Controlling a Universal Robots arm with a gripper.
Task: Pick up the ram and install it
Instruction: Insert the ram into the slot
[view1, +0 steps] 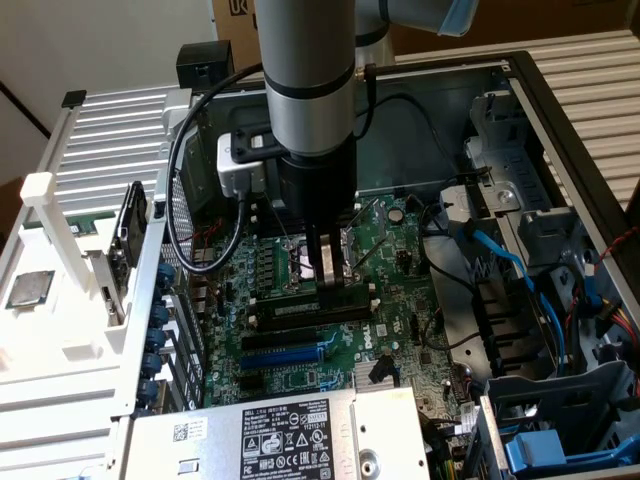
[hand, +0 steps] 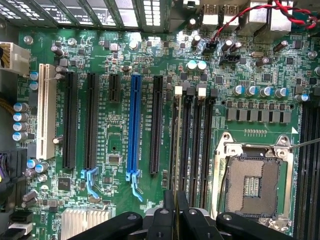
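Now, ram (hand: 170, 212): we see it edge-on, pinched upright so its edge can meet a slot.
Pincer (hand: 175, 220): closed tight on the stick.
Position: we hover over the motherboard (view1: 395, 330) memory slots (hand: 192, 145).

A computer repair or robotics test bench is suggested. An opened desktop case (view1: 560, 110) is laid on its side, its green motherboard (view1: 330, 300) exposed. Beside the motherboard, blue cables (view1: 500, 262) and drive cages (view1: 560, 420) are seen; below it, a labelled power supply (view1: 270, 435). Cardboard boxes (view1: 520, 25) are stacked behind the case.
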